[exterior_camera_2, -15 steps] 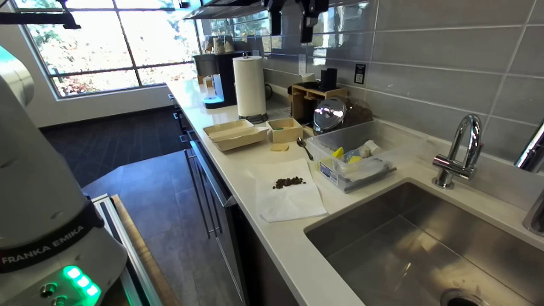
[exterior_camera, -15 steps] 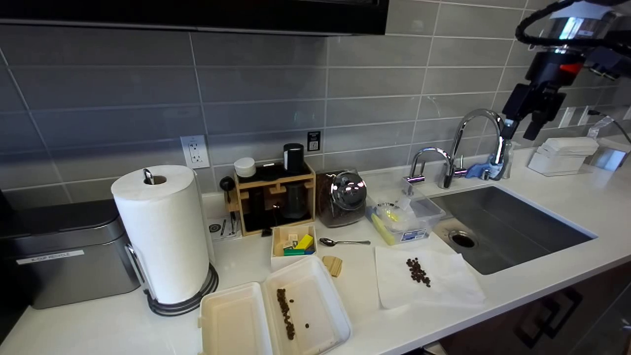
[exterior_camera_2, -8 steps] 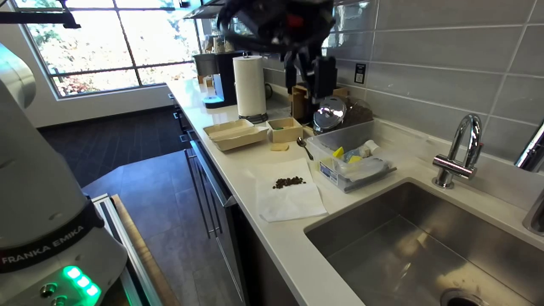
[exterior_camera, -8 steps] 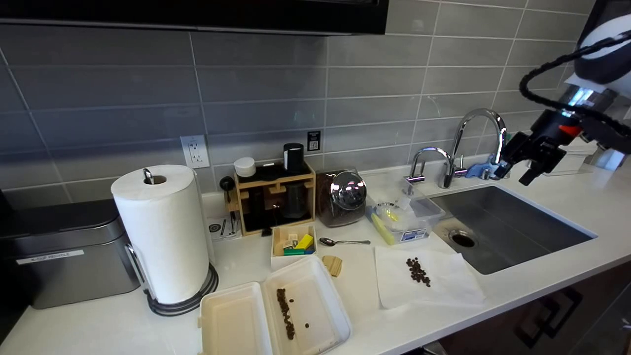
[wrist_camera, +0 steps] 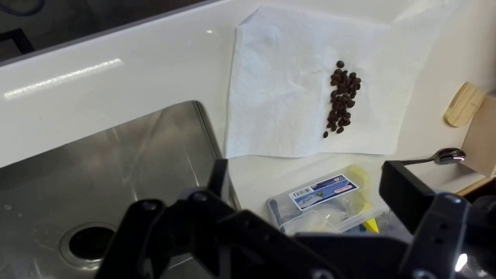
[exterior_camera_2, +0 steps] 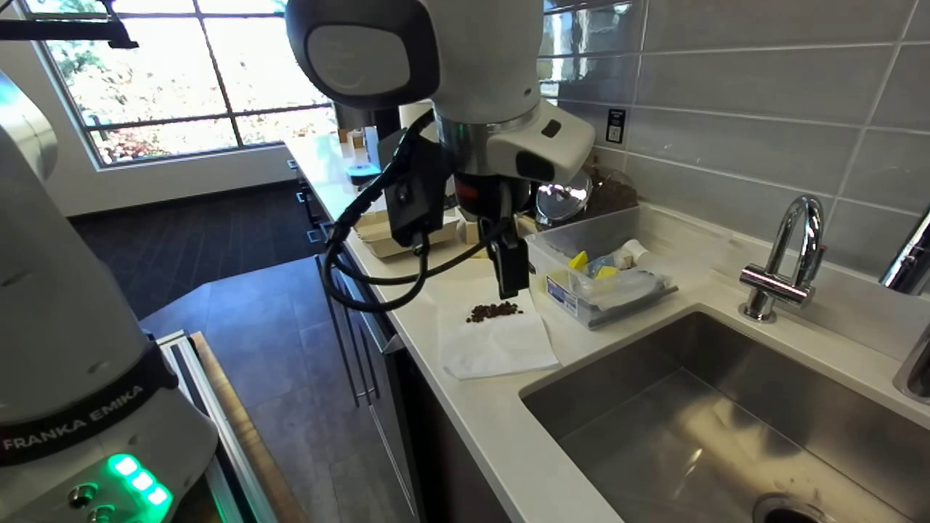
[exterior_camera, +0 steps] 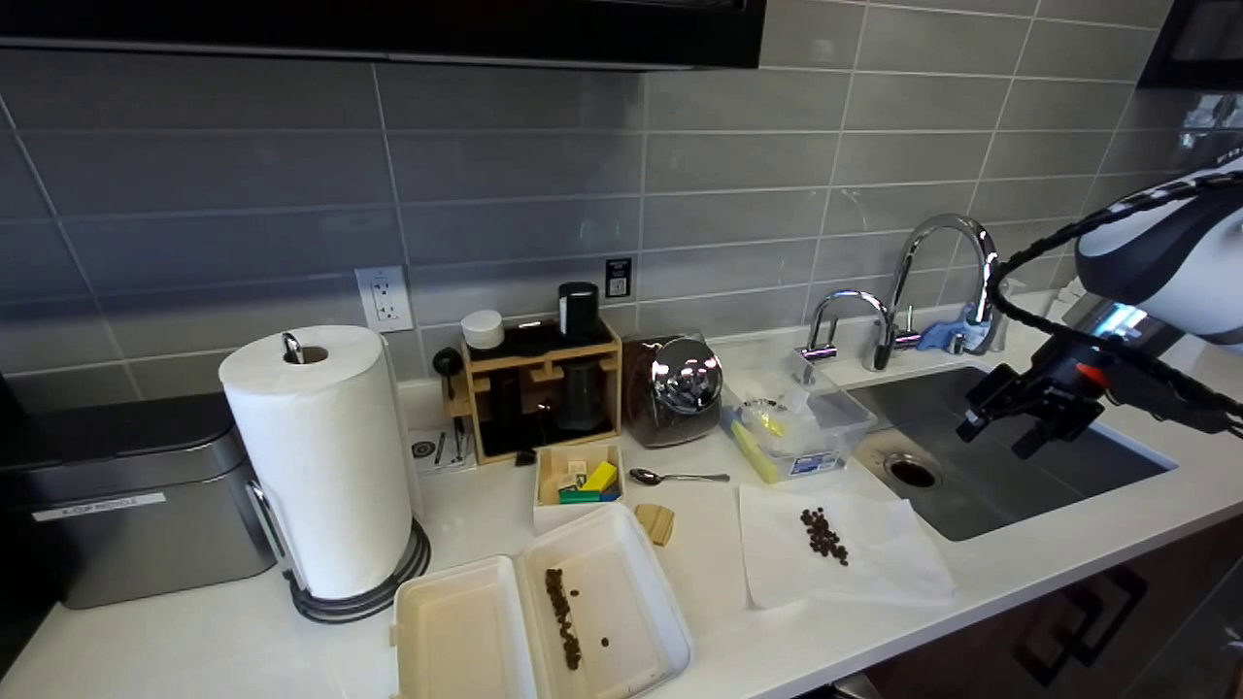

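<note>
My gripper point(exterior_camera: 995, 439) hangs tilted in the air, its jaws well apart and nothing held. Seen in an exterior view, it is in front of the steel sink point(exterior_camera: 981, 510). From the wrist, one of its black fingers point(wrist_camera: 407, 195) shows at the right, and the labelled clear plastic tub point(wrist_camera: 279, 205) appears beyond the gap. That tub holds yellow pieces and plastic wrapping. Farther up in the wrist view, dark coffee beans point(wrist_camera: 341, 99) lie in a heap on a white paper napkin point(wrist_camera: 271, 89). Another exterior view puts the gripper point(exterior_camera_2: 511, 290) just above the beans, without visible contact.
An open takeout box point(exterior_camera: 621, 631) holds a row of beans. Around it are a small box of blocks point(exterior_camera: 558, 519), a wooden piece point(exterior_camera: 655, 524) and a spoon point(exterior_camera: 680, 477). A bean jar point(exterior_camera: 670, 417), paper towel roll point(exterior_camera: 320, 466) and faucet point(exterior_camera_2: 777, 285) stand farther back.
My gripper has come down from up beside the tall faucet to lower over the counter and sink, with more of the arm in sight. Its jaws stay apart; the counter objects have not moved.
</note>
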Tool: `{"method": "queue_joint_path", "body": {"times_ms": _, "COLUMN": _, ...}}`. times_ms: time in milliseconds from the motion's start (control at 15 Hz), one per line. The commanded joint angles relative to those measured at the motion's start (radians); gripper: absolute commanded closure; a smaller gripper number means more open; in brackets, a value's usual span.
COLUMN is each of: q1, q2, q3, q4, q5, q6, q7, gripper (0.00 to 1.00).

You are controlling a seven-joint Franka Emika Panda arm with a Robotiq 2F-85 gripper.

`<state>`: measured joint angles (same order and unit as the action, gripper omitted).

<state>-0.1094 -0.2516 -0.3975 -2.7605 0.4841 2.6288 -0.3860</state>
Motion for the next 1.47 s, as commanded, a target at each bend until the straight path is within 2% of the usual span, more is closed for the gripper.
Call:
{"method": "queue_joint_path", "body": {"times_ms": 0, "q1": -0.008, "q2": 0.001, "q3": 0.009, "q4": 0.002, "q5": 0.001, "q6": -0.003, "q7": 0.001, "gripper": 0.0}}
{"method": "queue_joint_path", "body": {"times_ms": 200, "q1": -0.008, "q2": 0.001, "q3": 0.007, "q4": 0.004, "q5": 0.002, "q6": -0.003, "q7": 0.001, "gripper": 0.0}}
{"method": "queue_joint_path", "body": {"times_ms": 267, "q1": 0.017, "q2": 0.024, "q3": -0.02, "q4": 0.012, "q5": 0.044, "q6": 0.015, "q7": -0.032, "gripper": 0.0}}
{"method": "queue_joint_path", "body": {"times_ms": 533, "q1": 0.058, "q2": 0.099, "q3": -0.058, "q4": 0.013, "q5": 0.178, "q6": 0.09, "q7": -0.133, "gripper": 0.0}}
{"method": "queue_joint_path", "body": {"times_ms": 667, "q1": 0.091, "q2": 0.138, "q3": -0.087, "q4": 0.019, "q5": 0.307, "q6": 0.105, "q7": -0.23, "gripper": 0.0}}
{"method": "queue_joint_path", "body": {"times_ms": 1000, "q1": 0.122, "q2": 0.247, "q3": -0.11, "q4": 0.053, "q5": 0.596, "q6": 0.019, "q7": -0.503, "gripper": 0.0}}
{"method": "queue_joint_path", "body": {"times_ms": 1400, "q1": 0.107, "q2": 0.437, "q3": -0.068, "q4": 0.11, "q5": 0.802, "q6": -0.069, "q7": -0.711, "gripper": 0.0}}
